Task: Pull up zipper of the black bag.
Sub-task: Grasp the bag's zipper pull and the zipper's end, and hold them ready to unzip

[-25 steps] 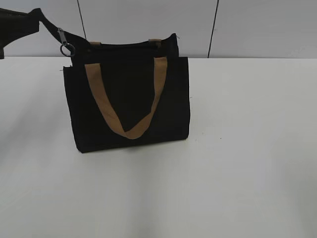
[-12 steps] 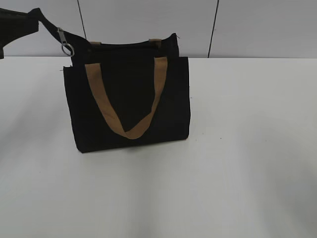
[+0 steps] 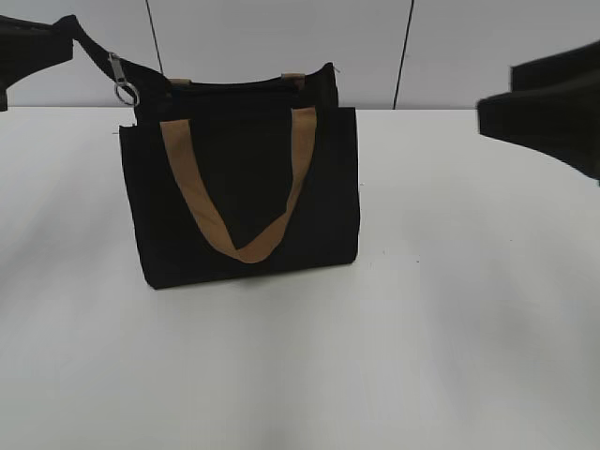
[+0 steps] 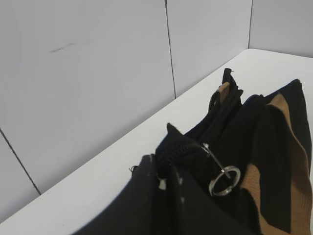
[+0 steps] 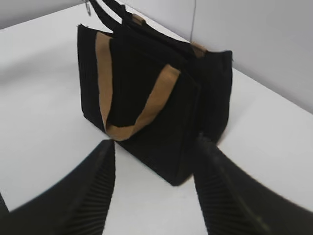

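Observation:
The black bag stands upright on the white table, left of centre, its tan strap handle hanging down the front. My left gripper is at the top left, shut on the black fabric tail at the left end of the zipper. It holds the tail taut, up and to the left. The silver pull tab with its ring hangs on that tail near the bag's corner; the ring also shows in the left wrist view, beside the jaws. My right gripper is open and empty, well right of the bag.
The white table extends in front and to the right of the bag. A grey panelled wall stands close behind it. A second tan handle peeks over the bag's top rear edge.
My right gripper has come into the exterior view from the right edge. The bag, the pull tab and my left gripper have not moved.

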